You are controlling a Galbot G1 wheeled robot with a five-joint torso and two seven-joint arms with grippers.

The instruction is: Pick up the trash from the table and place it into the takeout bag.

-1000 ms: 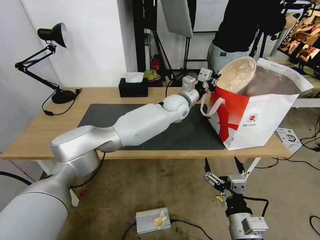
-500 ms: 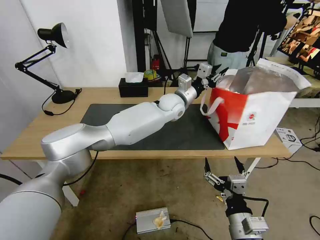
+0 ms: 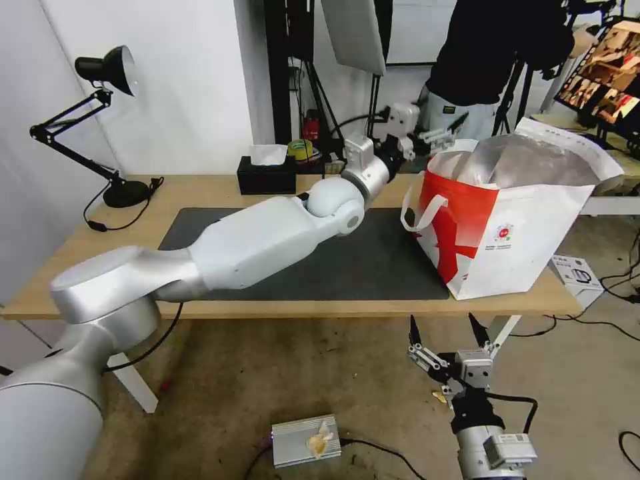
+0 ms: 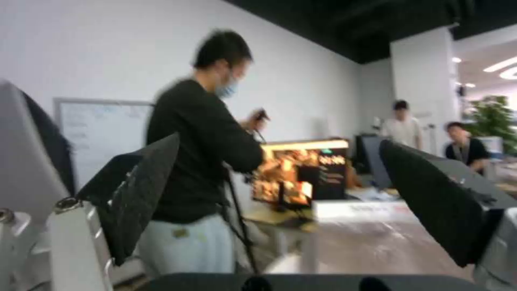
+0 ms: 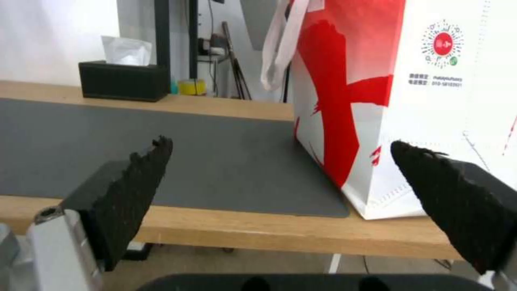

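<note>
The takeout bag, white and red with a foil lining, stands open on the right end of the table, partly on the dark grey mat. My left gripper hovers just above the bag's left rim, open and empty; the left wrist view looks out between its spread fingers at the room. The trash is hidden from view. My right gripper is held open in front of the table's front edge, and in the right wrist view that gripper faces the bag.
A black tissue box sits at the table's back edge and a black desk lamp at its far left. A person stands behind the bag. On the floor lie a metal box and a small carton.
A second ago my left gripper held the beige bowl tilted over the bag's mouth. The bowl has dropped inside, and the gripper has opened and drawn back up and to the left.
</note>
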